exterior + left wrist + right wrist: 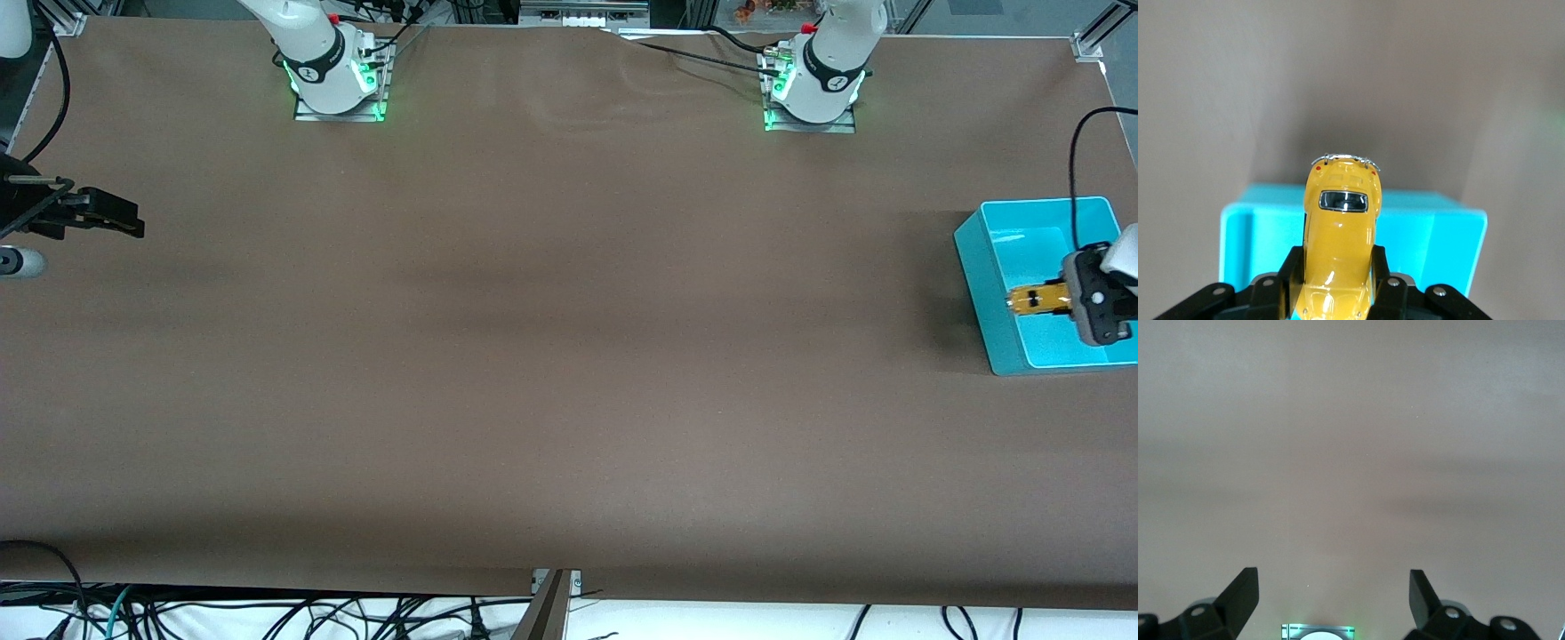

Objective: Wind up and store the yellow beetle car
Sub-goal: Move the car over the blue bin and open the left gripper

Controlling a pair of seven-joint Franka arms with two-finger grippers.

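I have the left end effector (1053, 300) clenched on the yellow beetle car (1341, 243), held in the air over the turquoise bin (981, 267) at the left arm's end of the desk (551, 356). Right end effector (1333, 593) waits, fingers spread, over bare desk at the right arm's end.

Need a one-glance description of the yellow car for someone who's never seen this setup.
Find the turquoise bin at the left arm's end of the brown table. Over it hangs the left gripper, shut on the car. The car is the only yellow thing: small, rounded, with a dark window.
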